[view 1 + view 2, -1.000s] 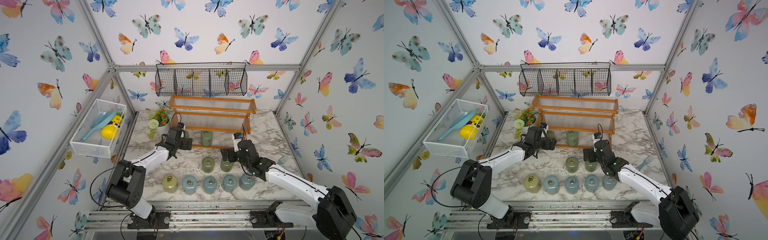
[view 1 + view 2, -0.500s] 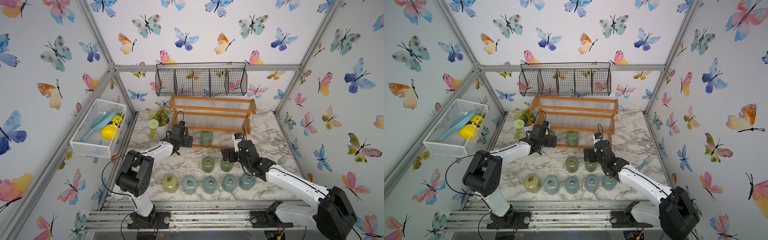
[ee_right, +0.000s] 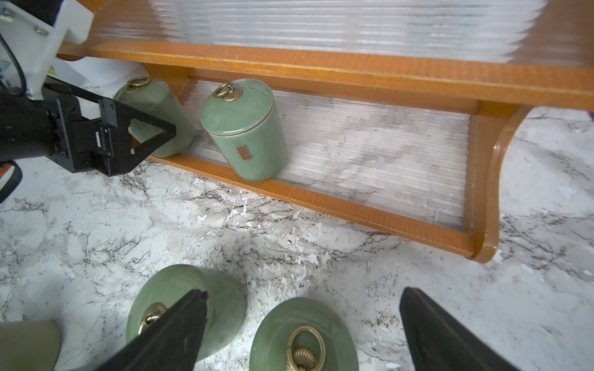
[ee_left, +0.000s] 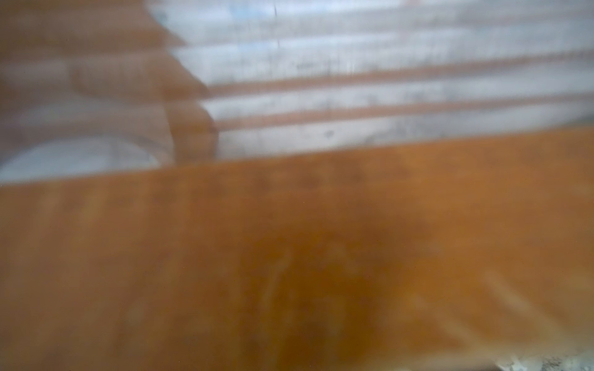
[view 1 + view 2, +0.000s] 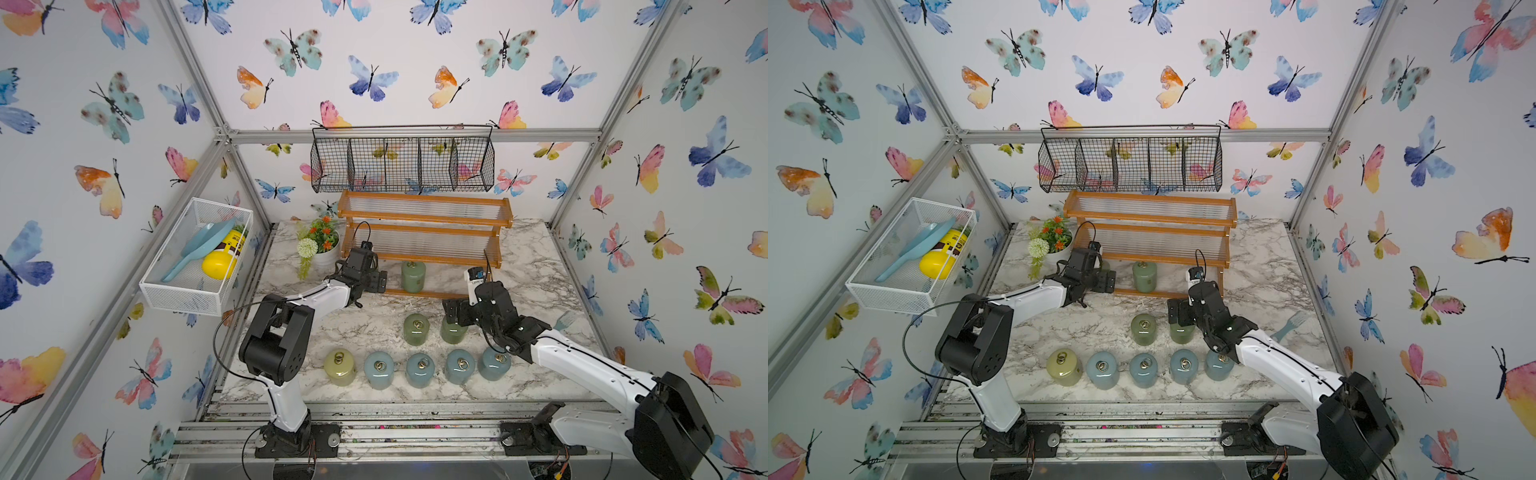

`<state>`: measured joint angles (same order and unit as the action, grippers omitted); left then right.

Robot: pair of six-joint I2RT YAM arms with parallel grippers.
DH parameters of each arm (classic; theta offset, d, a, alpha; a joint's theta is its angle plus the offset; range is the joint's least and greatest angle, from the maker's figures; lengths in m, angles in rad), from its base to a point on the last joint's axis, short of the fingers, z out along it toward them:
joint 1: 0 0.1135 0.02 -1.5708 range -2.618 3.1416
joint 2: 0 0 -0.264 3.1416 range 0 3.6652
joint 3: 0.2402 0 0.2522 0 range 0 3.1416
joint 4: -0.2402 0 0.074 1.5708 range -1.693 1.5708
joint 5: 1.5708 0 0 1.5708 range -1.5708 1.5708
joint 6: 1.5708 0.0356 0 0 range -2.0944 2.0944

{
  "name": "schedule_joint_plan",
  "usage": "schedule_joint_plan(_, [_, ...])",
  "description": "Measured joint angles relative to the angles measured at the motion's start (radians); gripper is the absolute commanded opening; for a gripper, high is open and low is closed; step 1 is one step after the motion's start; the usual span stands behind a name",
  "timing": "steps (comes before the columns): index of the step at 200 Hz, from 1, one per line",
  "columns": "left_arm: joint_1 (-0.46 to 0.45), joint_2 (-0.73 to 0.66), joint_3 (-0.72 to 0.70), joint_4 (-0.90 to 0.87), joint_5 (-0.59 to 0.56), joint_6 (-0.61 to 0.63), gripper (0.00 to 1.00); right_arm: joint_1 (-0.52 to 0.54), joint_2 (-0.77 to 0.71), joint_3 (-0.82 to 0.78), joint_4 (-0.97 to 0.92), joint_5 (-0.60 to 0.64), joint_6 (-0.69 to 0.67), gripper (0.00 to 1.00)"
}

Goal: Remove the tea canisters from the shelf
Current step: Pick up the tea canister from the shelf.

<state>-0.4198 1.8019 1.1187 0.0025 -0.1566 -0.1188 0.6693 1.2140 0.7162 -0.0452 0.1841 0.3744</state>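
Note:
The shelf [image 5: 424, 232] stands at the back of the table. A sage green tea canister [image 5: 412, 276] [image 3: 244, 128] stands on its bottom tier. A second green one [image 3: 154, 109] stands at the tier's left end. My left gripper [image 5: 377, 282] is open there, one finger [image 3: 167, 131] in front of that canister. The left wrist view is a blur of orange wood. My right gripper [image 5: 453, 311] [image 3: 303, 290] hangs open over a green canister [image 5: 453, 332] on the table, another [image 5: 416, 329] beside it. A cream-yellow canister [image 5: 340, 367] and several pale blue ones [image 5: 419, 370] line the front.
A white flower pot [image 5: 322, 259] stands left of the shelf, close to my left arm. A black wire basket [image 5: 403, 164] hangs above the shelf. A white mesh basket [image 5: 195, 253] on the left wall holds a scoop and a yellow bottle. A pale blue fork [image 5: 564, 320] lies at the right.
My left arm has stretched forward and its gripper has moved slightly back and right to the shelf's left end. The right arm and the canisters have not moved.

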Motion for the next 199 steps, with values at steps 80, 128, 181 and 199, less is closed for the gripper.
schedule_joint_plan(80, [0.002, 0.013, 0.0, 0.043, 0.006, 0.024, 0.87, 0.0, 0.008, -0.001, -0.001, 0.001, 0.0, 1.0])
schedule_joint_plan(128, [0.002, 0.007, -0.018, 0.073, 0.048, 0.05, 0.84, 0.0, 0.01, -0.001, -0.001, 0.002, 0.0, 1.0])
schedule_joint_plan(181, [-0.006, -0.111, -0.101, 0.083, 0.115, 0.085, 0.84, 0.0, 0.032, -0.001, -0.006, 0.002, 0.0, 1.0])
schedule_joint_plan(199, [-0.008, -0.162, -0.134, 0.09, 0.127, 0.088, 0.84, 0.0, 0.032, -0.001, -0.006, 0.002, 0.0, 1.0])
